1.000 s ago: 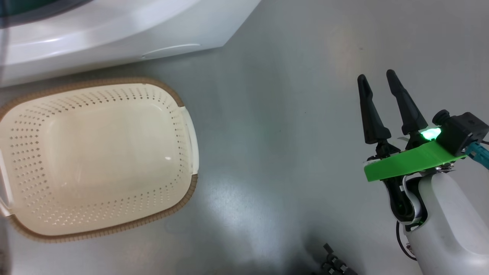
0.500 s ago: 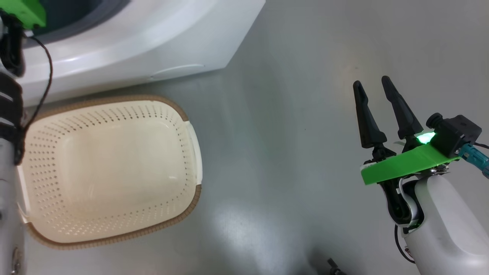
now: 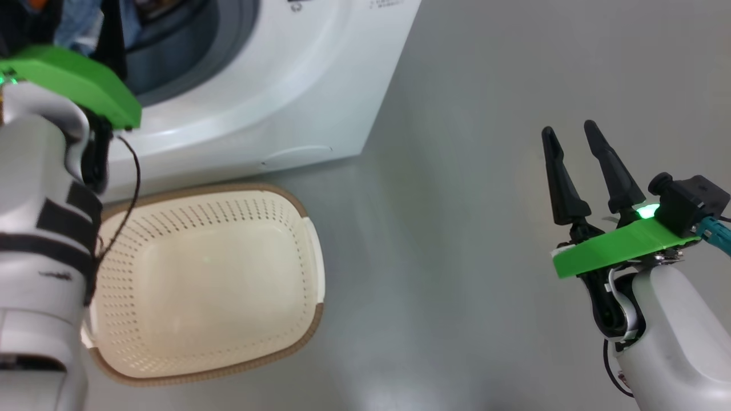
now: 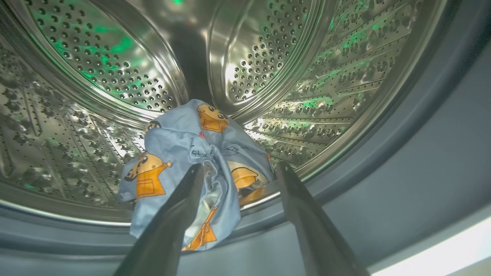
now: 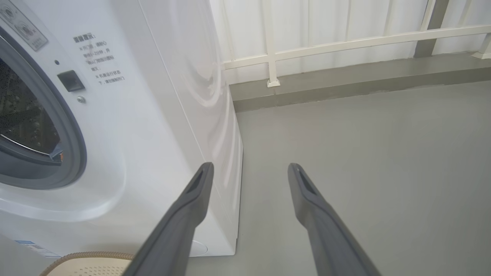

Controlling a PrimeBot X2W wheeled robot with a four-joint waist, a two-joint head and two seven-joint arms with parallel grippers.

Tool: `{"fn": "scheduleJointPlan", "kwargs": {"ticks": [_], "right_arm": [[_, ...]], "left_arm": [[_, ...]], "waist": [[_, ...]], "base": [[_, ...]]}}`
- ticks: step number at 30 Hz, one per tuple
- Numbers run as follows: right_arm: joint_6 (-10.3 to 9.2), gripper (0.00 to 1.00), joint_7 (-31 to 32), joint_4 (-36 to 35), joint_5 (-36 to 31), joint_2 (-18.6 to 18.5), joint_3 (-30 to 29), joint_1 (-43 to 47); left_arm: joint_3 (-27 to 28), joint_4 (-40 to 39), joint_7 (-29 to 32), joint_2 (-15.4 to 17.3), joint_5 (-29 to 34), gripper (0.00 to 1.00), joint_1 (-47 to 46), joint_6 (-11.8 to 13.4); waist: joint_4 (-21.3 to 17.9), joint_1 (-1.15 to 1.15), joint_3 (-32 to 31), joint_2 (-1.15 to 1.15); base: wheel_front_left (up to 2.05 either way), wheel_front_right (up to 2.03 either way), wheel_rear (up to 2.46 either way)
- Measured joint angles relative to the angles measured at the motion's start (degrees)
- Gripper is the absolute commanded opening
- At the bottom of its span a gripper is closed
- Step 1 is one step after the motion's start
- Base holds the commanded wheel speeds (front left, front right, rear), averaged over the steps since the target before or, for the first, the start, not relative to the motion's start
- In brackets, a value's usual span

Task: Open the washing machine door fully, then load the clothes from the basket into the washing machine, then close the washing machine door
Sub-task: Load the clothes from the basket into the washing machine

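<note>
Clothes [image 4: 180, 142] lie bunched between and just beyond the tips of the left gripper [image 4: 241, 165], jaws spread wide, gripping nothing; left forearm [image 3: 34, 165] reaches into the washing machine [image 3: 285, 85] opening

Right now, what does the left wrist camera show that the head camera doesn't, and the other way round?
Left wrist view: the steel drum inside, the clothes bunched at its front lip by the open left gripper. Head view: the basket on the floor, the open right gripper. Both: the washing machine's grey door seal and a bit of the clothes.
</note>
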Motion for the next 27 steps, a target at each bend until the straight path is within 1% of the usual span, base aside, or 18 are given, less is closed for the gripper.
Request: {"fn": "scheduleJointPlan", "kwargs": {"ticks": [4,9,22,27], "right_arm": [[0.0,1.0,0.0,0.29,0.0,-0.53,-0.44,0.63],[0.0,1.0,0.0,0.74,0.07,-1.56,-1.42,2.27],[0.0,1.0,0.0,1.57,0.57,-2.59,-1.74,5.22],[0.0,1.0,0.0,2.02,0.6,-2.89,-1.85,6.8]], "left_arm": [[-0.03,-2.16,-0.11,0.03,-0.24,1.0,3.03,-0.08],[0.33,-9.25,-0.43,0.13,-0.27,1.0,9.09,-0.14],[3.18,-24.8,-0.43,0.15,-0.13,1.0,28.46,-0.12],[4.78,-30.65,-0.43,0.09,0.29,1.0,35.19,0.57]], "waist": [[0.7,0.0,-2.17,0.0],[2.04,-0.01,-5.77,0.0],[6.2,0.0,-14.79,0.0],[7.45,0.0,-17.45,0.0]], "base": [[0.0,0.0,0.0],[0.0,0.0,0.0],[0.0,0.0,0.0],[0.0,0.0,0.0]]}}
